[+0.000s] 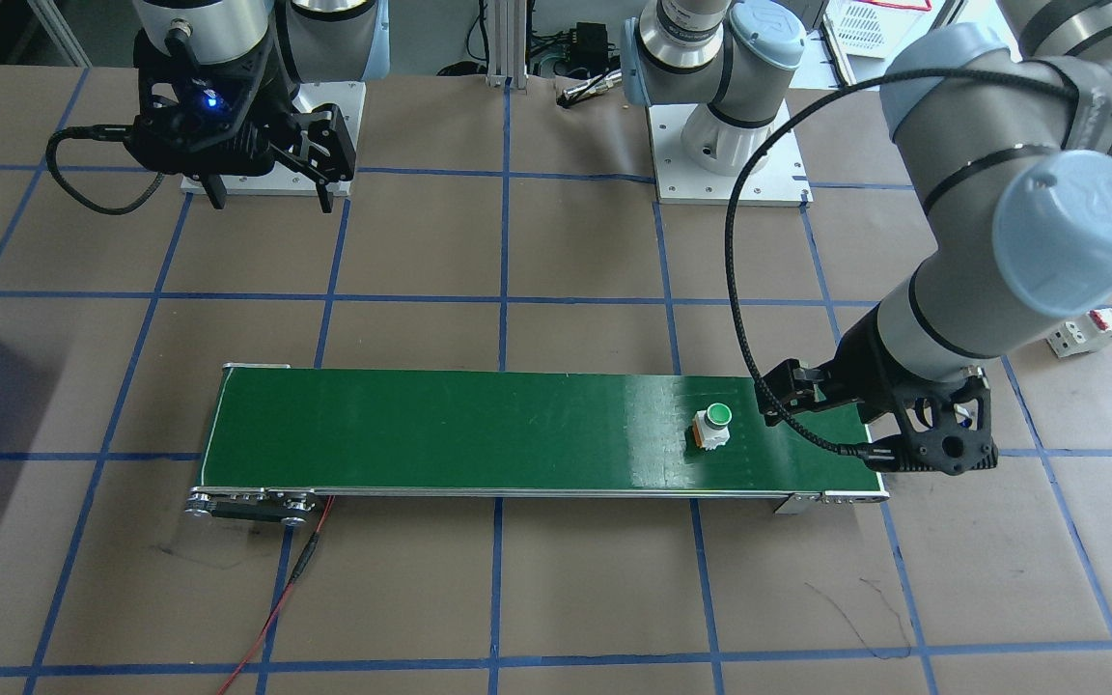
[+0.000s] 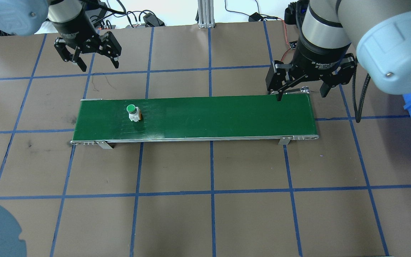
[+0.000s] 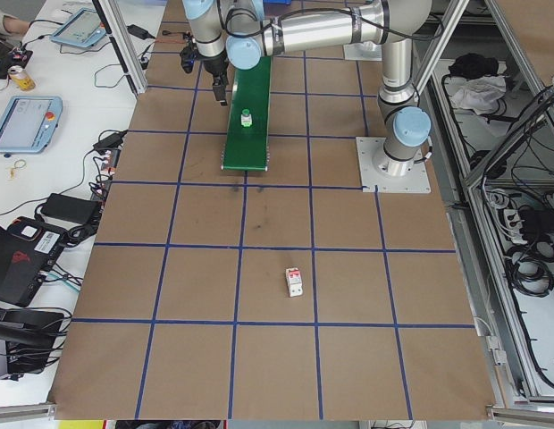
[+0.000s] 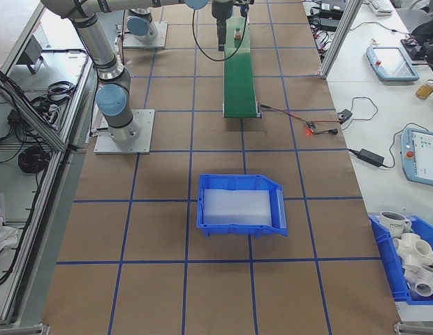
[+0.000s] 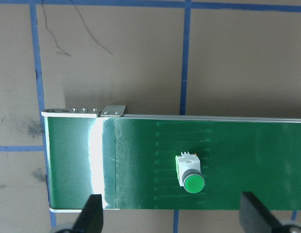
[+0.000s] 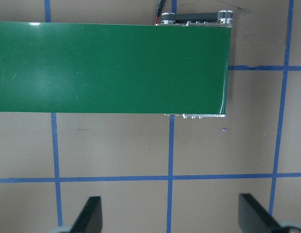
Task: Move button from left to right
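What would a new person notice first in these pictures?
First, the long green conveyor belt in the middle of the table, with the small green-capped button standing near its left end. Then the left end effector and the right end effector, both open and empty, above the belt's ends.

A green conveyor belt [image 2: 209, 117] lies across a brown table [image 2: 205, 200] gridded with blue tape. A blue bin [image 4: 241, 204] and a white breaker block with a red top [image 3: 295, 282] rest on the table, well apart from the belt. A red wire [image 1: 271, 618] trails from one belt end.
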`<state>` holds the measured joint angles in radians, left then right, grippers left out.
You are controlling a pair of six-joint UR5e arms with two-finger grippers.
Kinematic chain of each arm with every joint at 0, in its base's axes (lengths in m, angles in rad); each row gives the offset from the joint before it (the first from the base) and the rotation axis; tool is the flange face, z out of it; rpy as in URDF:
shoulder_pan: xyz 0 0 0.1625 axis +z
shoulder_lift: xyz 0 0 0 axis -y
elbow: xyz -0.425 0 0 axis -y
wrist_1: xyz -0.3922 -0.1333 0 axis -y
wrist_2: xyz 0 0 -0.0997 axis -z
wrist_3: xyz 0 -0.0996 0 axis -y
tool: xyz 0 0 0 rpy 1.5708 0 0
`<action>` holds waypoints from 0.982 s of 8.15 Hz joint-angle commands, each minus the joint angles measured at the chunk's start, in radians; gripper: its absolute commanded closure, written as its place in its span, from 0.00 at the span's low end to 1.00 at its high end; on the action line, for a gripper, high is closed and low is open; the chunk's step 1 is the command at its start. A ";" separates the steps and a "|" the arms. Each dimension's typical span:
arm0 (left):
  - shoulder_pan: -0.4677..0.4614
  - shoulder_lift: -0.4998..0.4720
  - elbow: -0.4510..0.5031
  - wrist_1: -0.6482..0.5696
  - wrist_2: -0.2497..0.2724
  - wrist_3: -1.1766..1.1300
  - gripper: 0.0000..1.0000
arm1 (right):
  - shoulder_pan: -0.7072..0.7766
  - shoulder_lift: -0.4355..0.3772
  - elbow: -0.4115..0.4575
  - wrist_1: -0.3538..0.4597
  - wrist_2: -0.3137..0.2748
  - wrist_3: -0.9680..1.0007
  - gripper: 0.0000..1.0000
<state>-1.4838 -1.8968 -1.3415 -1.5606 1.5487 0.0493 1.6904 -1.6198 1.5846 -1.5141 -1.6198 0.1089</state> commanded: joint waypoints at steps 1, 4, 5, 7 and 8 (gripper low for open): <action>-0.084 0.070 0.076 -0.038 0.072 -0.003 0.00 | 0.000 0.003 0.000 0.000 0.001 0.002 0.00; -0.101 0.119 0.074 -0.045 0.068 -0.034 0.00 | 0.000 0.067 0.011 -0.082 0.008 0.005 0.00; -0.102 0.120 0.073 -0.052 0.070 -0.032 0.00 | 0.000 0.087 0.020 -0.107 0.008 0.002 0.00; -0.102 0.119 0.071 -0.044 0.029 -0.032 0.00 | 0.000 0.177 0.140 -0.362 0.008 0.000 0.00; -0.101 0.119 0.073 -0.041 0.027 -0.032 0.00 | 0.000 0.225 0.208 -0.487 0.006 -0.005 0.00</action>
<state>-1.5852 -1.7780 -1.2694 -1.6077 1.5941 0.0170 1.6904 -1.4770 1.6768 -1.7773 -1.6123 0.1093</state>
